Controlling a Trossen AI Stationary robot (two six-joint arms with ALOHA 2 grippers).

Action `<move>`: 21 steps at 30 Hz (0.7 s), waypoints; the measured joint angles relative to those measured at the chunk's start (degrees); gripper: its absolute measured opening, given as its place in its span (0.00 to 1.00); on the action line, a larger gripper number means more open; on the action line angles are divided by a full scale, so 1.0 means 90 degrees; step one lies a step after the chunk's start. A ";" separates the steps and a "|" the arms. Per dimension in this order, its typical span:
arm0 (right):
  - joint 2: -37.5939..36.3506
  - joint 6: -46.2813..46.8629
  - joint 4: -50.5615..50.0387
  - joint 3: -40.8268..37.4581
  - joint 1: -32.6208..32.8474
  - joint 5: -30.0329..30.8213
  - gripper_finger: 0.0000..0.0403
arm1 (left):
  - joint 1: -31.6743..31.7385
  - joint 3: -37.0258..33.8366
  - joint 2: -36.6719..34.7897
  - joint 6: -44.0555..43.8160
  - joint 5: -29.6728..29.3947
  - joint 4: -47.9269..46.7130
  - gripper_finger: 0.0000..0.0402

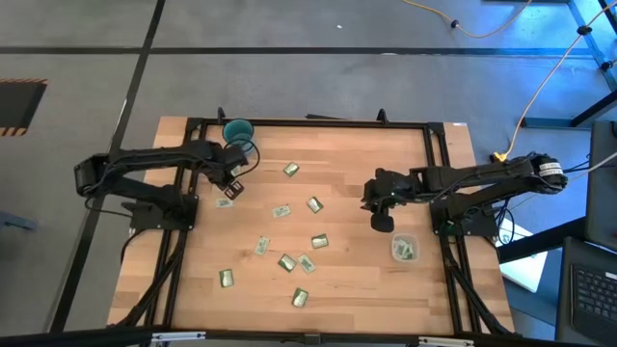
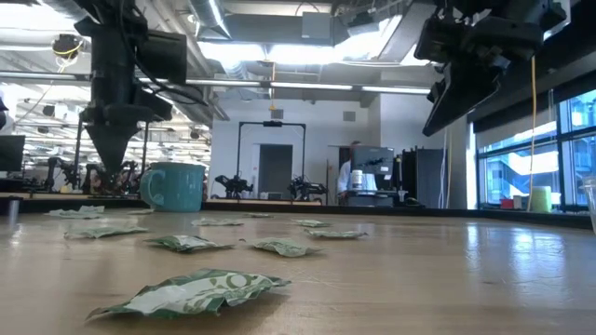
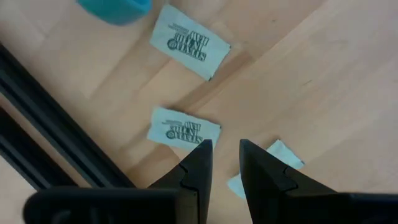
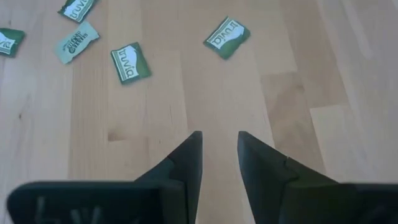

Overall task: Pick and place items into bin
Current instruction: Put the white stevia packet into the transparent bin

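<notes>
Several small foil packets, pale green and white, lie flat and scattered on the wooden table, such as one near the middle and one close by in the low view. The clear bin stands near the table's right side with packets inside. My left gripper hangs beside the teal mug, narrowly open and empty, with its tips over two packets. My right gripper is raised left of the bin, narrowly open and empty, above bare wood.
The teal mug stands at the table's far left, close to my left gripper. Black frame rails run along the table's left, right and far sides. Bare wood lies between my right gripper and the nearest packets.
</notes>
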 joint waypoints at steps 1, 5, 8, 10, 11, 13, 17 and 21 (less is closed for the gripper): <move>0.0000 -0.0005 0.0019 0.0000 0.0000 0.0000 0.26 | 0.0000 0.0000 0.0034 -0.0108 0.0065 0.0000 0.19; 0.0000 -0.0019 0.0029 0.0000 0.0002 0.0000 0.26 | 0.0000 0.0000 0.0168 -0.0096 0.0689 0.0005 0.23; 0.0000 -0.0070 0.0030 0.0000 0.0002 0.0003 0.26 | 0.0000 -0.0002 0.0300 -0.0234 0.0614 0.0019 0.29; 0.0000 -0.0155 0.0030 0.0000 0.0002 0.0017 0.26 | 0.0000 -0.0002 0.0394 -0.0768 0.0092 0.0005 0.32; 0.0000 -0.0184 0.0036 0.0000 0.0002 0.0017 0.26 | 0.0002 -0.0002 0.0442 -0.0988 -0.0066 -0.0016 0.33; 0.0000 -0.0306 0.0075 0.0000 -0.0009 0.0017 0.26 | 0.0004 -0.0024 0.0520 -0.1176 -0.0100 0.0006 0.35; 0.0000 -0.0463 0.0116 0.0000 -0.0073 0.0018 0.26 | 0.0004 -0.0206 0.0709 -0.1419 -0.0019 0.0359 0.34; 0.0000 -0.0494 0.0117 0.0000 -0.0168 0.0018 0.26 | 0.0104 -0.0437 0.0963 -0.1491 0.0166 0.0444 0.32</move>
